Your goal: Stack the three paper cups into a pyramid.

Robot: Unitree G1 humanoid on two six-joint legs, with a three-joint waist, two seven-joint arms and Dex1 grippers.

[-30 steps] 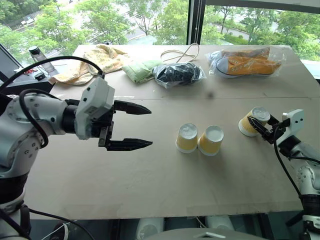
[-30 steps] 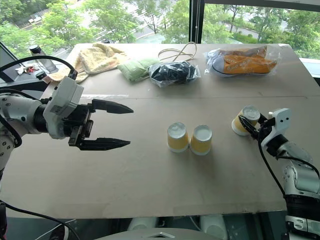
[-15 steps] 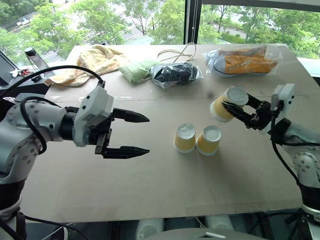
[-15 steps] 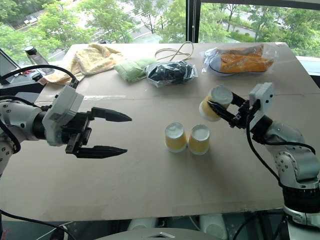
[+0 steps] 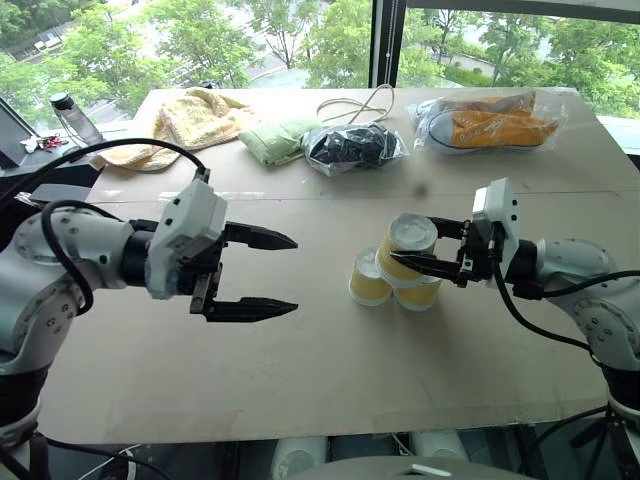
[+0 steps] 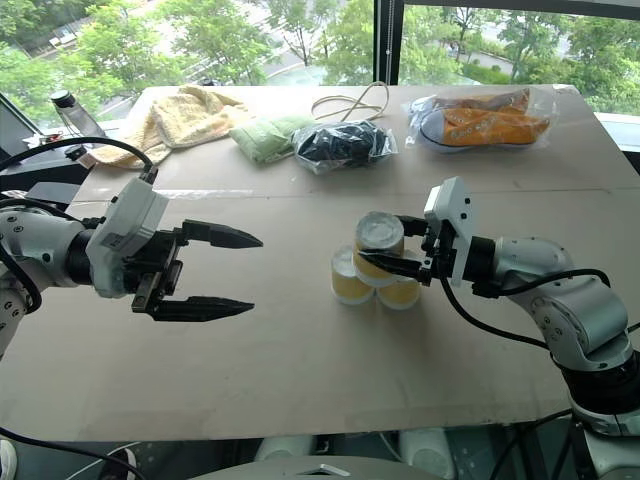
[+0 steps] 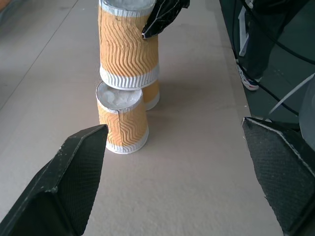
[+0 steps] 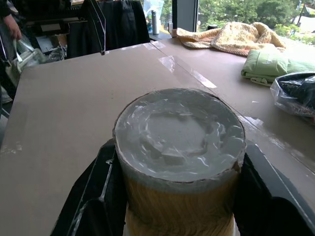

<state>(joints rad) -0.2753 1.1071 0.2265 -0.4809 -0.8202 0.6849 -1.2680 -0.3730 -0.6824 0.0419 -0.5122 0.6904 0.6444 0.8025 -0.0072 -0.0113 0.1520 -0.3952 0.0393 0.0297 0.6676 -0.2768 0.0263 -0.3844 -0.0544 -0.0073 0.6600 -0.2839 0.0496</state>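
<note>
Two of the paper cups stand upside down side by side at the table's middle, the left cup (image 5: 364,285) touching the right cup (image 5: 422,294). The third cup (image 5: 408,233), also base up and slightly tilted, is over the pair with my right gripper (image 5: 418,248) shut on its yellow ribbed side. In the left wrist view its white rim (image 7: 129,78) sits just above the nearer cup (image 7: 121,118); whether it rests on it I cannot tell. My left gripper (image 5: 292,273) hovers open to the left of the cups, holding nothing. The right wrist view looks onto the held cup's base (image 8: 179,132).
Along the table's far side lie a yellow towel (image 5: 195,115), a green cloth (image 5: 280,138), a bagged black item (image 5: 355,148), a cable (image 5: 362,104) and bagged orange shoes (image 5: 495,122). A bottle (image 5: 72,112) stands at the far left corner. The table's front edge (image 5: 330,425) is near.
My right gripper lifted the third cup from the table's right side and carried it left until it is over the standing pair. The left gripper stayed in place, open.
</note>
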